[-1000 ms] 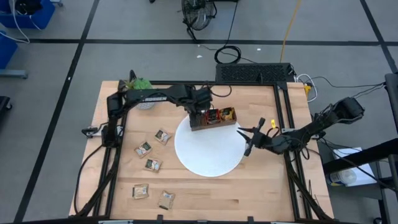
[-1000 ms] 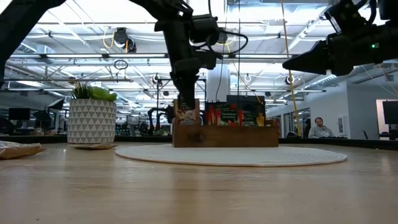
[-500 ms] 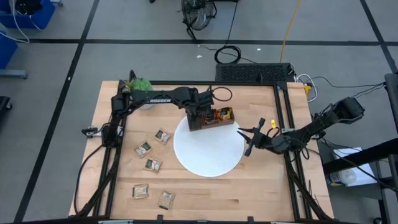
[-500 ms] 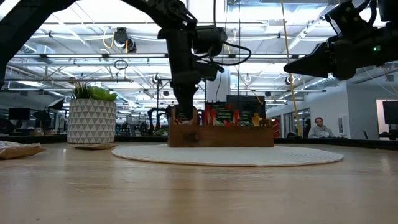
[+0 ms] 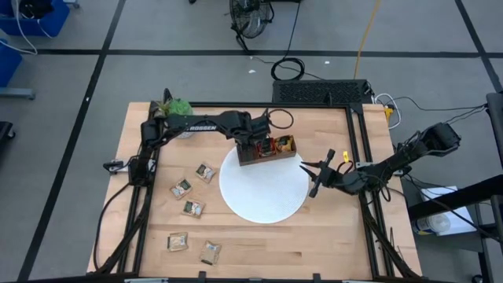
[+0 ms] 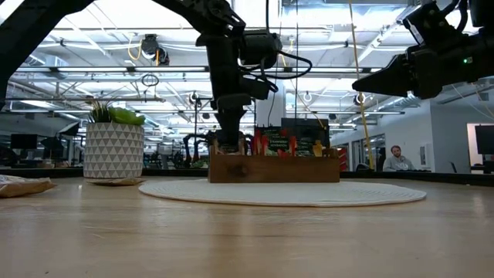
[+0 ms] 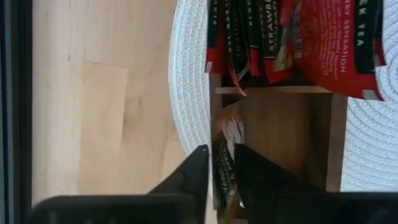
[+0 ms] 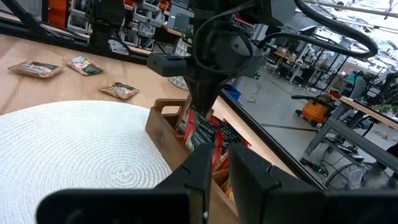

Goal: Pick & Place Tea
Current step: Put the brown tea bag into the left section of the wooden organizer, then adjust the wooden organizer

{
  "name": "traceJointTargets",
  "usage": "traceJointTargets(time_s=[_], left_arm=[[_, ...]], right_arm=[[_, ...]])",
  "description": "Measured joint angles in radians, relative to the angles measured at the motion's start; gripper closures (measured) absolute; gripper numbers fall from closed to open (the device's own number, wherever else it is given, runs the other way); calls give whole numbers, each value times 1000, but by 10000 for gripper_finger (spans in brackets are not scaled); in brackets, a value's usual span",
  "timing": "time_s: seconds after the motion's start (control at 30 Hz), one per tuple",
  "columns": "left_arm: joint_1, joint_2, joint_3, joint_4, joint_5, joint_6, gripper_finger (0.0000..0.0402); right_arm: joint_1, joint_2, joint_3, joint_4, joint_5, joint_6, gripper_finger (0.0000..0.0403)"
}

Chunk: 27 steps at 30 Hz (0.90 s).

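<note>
A brown wooden tray [image 5: 271,159] stands on the far part of the round white plate [image 5: 263,196]. Red tea sachets [image 7: 336,43] stand upright in its middle compartment. My left gripper [image 7: 221,149] points down into the tray's left compartment, slightly open. A beige tea sachet [image 7: 231,134] stands on edge between its fingers, low in that compartment. I cannot tell whether the fingers touch it. Several more beige sachets [image 5: 193,207] lie flat on the table left of the plate. My right gripper [image 5: 314,177] hovers level at the plate's right rim, slightly open, holding nothing.
A potted plant [image 5: 177,106] stands at the far left corner. Black frame rails run along the table's left [image 5: 145,204] and right [image 5: 365,157] sides. Bare wood lies near the front edge, right of the loose sachets.
My left gripper has gone down with the beige sachet, which stood above the tray's rim and now sits low in the left compartment. The tray has slid a little toward the table's left edge with the plate.
</note>
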Motion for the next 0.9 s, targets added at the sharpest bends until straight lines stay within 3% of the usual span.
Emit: traceJointTargets(time_s=[0.23,0.43,0.57,0.67,0.73,0.8,0.9], left_arm=[[-8,-13,-1,-15,-23,26,243],[-24,-135,-2,15,-43,-53,221],[-32,-273,-91,237,38,4,231],[-24,-388,-280,529,152,62,243],[-15,-453,-416,699,173,64,249],[-12,-518,-535,833,173,36,255],[-23,-611,-687,1025,183,-15,260]], right_arm=[[0,0,0,-8,0,6,358],[-4,0,0,-65,1,18,358],[-30,0,0,-101,2,55,358],[-99,1,0,-119,59,67,358],[-208,-2,0,-96,68,35,358],[-353,-15,4,-84,-83,13,359],[-596,-9,81,-211,-453,17,373]])
